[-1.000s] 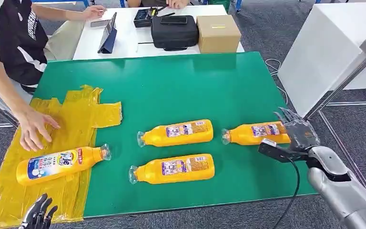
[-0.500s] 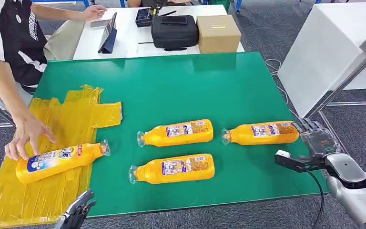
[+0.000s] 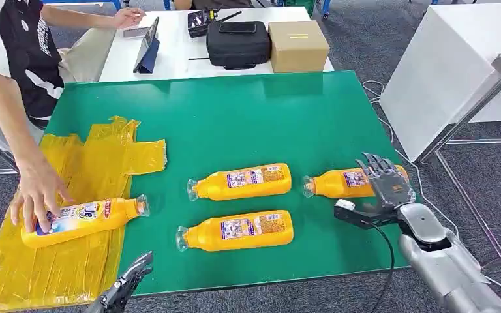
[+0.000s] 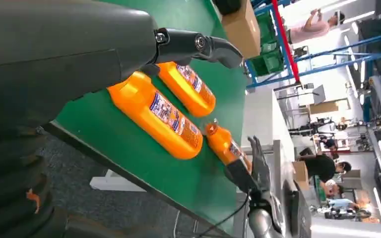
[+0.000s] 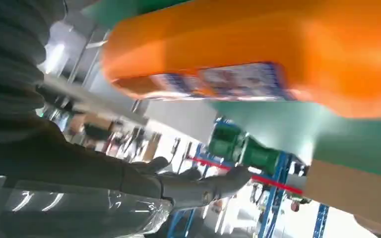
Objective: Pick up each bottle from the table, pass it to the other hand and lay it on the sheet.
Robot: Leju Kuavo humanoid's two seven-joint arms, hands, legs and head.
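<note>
Three orange bottles lie on the green table (image 3: 235, 117): one in the middle (image 3: 241, 181), one nearer me (image 3: 235, 230), one at the right (image 3: 339, 182). My right hand (image 3: 381, 186) hovers over the right bottle's base end, fingers spread, thumb out toward me, holding nothing. The right wrist view has that bottle (image 5: 258, 59) close above a finger (image 5: 193, 186). A further bottle (image 3: 81, 218) lies on the yellow sheet (image 3: 104, 156) at the left, under a person's hand (image 3: 36, 195). My left hand (image 3: 124, 290) is at the table's front edge, holding nothing, its thumb (image 4: 198, 44) extended.
A person (image 3: 13, 59) sits at the table's left side, arm reaching over the sheet. Behind the green table, a white table carries a black bag (image 3: 238, 42), a cardboard box (image 3: 298, 44) and a tablet (image 3: 147, 49). Another white table (image 3: 443, 72) stands at the right.
My right hand pulled back to the table's edge, then came in over the right bottle's base. My left hand shifted right. The person's hand slid onto the bottle on the sheet.
</note>
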